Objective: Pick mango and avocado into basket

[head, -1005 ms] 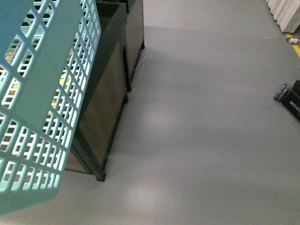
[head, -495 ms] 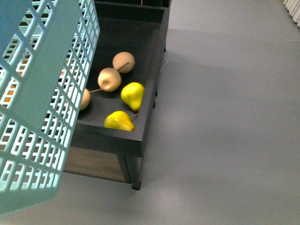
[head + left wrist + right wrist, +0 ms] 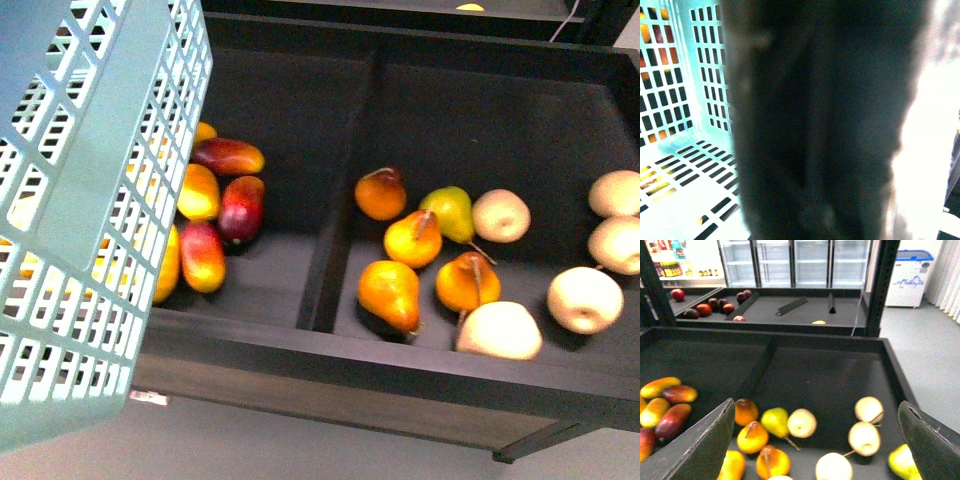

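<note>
Basket (image 3: pixel 90 200): teal, slotted, raised close at the left, in front of the bin (image 3: pixel 330 345). Mango (image 3: pixel 198 190): yellow-orange, in the bin's left compartment among red mangoes (image 3: pixel 240 205), just beside the basket wall. Pears (image 3: pixel 390 292): right compartment. Right gripper (image 3: pixel 816 407): spread wide, empty. Left gripper: grip cannot be told (a dark blur fills its wrist view).

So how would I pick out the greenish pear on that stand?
Find the black tray and the compartment right of its divider. In the pear cluster there, the greenish pear sits beside a pale apple; the other pears around it are all orange.
</note>
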Robot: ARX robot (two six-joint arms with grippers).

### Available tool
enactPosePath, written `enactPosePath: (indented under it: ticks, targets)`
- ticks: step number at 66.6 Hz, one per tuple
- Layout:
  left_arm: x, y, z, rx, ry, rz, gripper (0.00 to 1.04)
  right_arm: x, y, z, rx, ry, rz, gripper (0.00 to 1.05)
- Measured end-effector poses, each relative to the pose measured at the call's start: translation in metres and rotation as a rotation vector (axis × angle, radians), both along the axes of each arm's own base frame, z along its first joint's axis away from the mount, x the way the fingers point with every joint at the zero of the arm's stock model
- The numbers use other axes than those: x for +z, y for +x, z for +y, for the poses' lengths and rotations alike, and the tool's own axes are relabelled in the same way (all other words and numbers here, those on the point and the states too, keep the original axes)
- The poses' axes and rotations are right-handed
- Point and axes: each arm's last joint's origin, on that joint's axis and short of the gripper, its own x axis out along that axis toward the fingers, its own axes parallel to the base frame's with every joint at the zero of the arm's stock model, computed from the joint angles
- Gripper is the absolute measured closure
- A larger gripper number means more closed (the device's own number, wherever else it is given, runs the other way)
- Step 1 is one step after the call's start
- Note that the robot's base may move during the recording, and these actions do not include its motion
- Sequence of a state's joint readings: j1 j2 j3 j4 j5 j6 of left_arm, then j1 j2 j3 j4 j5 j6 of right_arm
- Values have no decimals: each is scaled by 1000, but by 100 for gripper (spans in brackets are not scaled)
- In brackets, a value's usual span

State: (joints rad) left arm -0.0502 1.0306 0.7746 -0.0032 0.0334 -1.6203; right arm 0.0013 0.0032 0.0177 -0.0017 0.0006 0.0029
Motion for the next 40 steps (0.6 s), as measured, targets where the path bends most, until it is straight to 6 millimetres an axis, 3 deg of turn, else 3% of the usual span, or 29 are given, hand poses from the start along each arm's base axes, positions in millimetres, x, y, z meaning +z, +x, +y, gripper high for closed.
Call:
enactPosePath:
  ticks: [40]
  targets:
    - [0, 0, 0, -2, 0, -1, 92, 0, 0, 0, -2, 0, 0, 9]
